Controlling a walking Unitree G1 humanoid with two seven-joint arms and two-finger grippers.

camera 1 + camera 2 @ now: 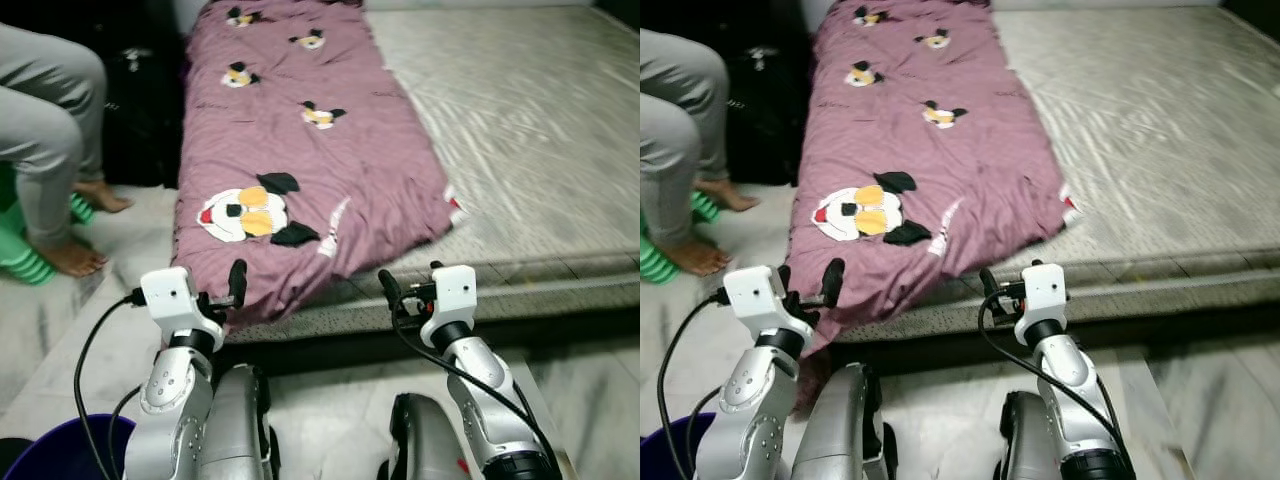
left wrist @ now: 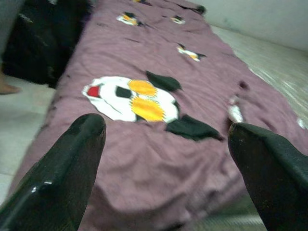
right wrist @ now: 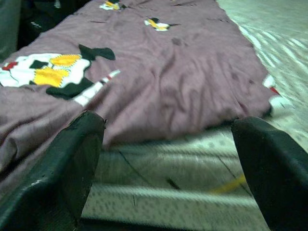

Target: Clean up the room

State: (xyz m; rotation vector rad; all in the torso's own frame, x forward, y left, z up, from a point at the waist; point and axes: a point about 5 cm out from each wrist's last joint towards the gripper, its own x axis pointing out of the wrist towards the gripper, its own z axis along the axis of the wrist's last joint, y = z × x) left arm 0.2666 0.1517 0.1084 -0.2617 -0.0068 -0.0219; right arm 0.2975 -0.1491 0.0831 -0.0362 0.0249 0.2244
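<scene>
While the purple blanket (image 1: 300, 150) drapes the mattress (image 1: 520, 130), left hand (image 2: 166, 159) and right hand (image 3: 168, 159) hover spread.

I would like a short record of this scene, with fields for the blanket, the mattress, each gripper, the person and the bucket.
blanket: purple blanket with cartoon prints, spread along the left side of the mattress, its near corner hanging over the edge
mattress: grey mattress on a dark bed base, right part bare
left gripper: left gripper open, raised in front of the blanket's near edge, holding nothing
right gripper: right gripper open, facing the mattress edge, holding nothing
person: person's legs in grey trousers, barefoot, at far left
bucket: purple bucket beside the robot's left arm
</scene>
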